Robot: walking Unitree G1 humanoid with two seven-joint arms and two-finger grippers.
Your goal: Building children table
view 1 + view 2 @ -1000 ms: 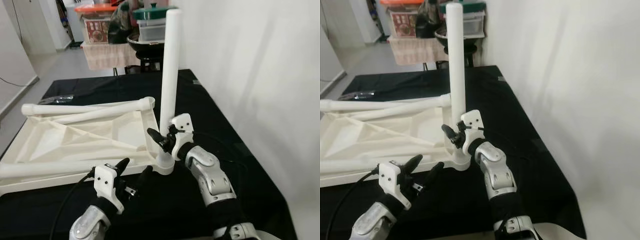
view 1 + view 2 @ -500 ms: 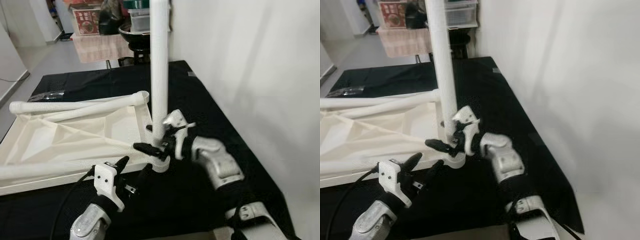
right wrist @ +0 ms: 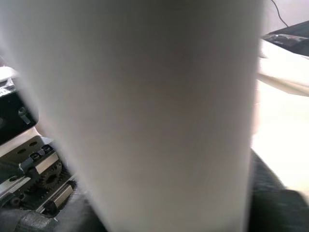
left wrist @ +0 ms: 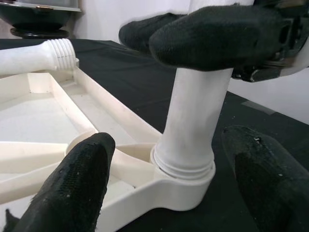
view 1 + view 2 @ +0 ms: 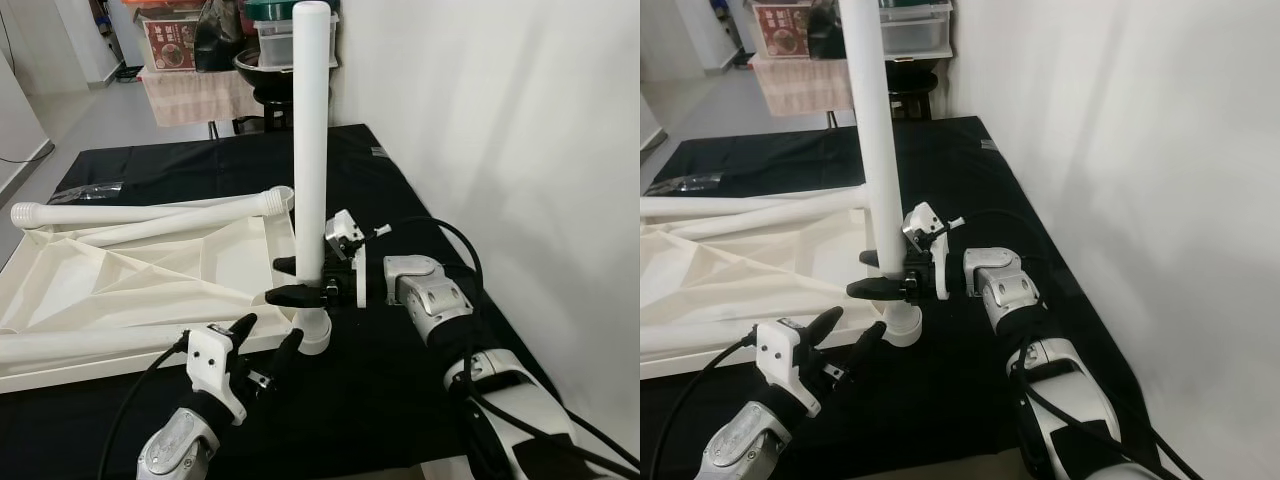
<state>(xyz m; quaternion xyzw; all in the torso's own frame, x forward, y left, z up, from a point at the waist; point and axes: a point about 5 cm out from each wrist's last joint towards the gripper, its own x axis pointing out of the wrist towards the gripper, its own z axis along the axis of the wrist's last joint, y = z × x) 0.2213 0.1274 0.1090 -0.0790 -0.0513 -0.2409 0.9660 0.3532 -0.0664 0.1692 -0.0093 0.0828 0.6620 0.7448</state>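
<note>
A white children's table top (image 5: 130,280) lies upside down on the black-covered table (image 5: 400,400). One white leg (image 5: 310,150) stands upright in the near right corner socket (image 5: 315,335). My right gripper (image 5: 292,280) reaches in from the right and is shut on this leg low down, one black finger on each side. My left gripper (image 5: 268,338) is open just in front of the socket (image 4: 186,176), its fingers (image 4: 79,179) apart and holding nothing. Three more white legs (image 5: 150,212) lie flat along the table top's far and near sides.
A white wall (image 5: 520,150) runs close along the right of the table. Behind the table stand a stool with a dark bowl, storage boxes (image 5: 290,45) and a cloth-covered shelf (image 5: 195,95). A dark plastic bag (image 5: 95,190) lies at the far left.
My right wrist has turned and its fingers now straddle the upright leg from the right, where earlier the gripper sat beside the leg's base. The left gripper has stayed put. The camera shifted slightly.
</note>
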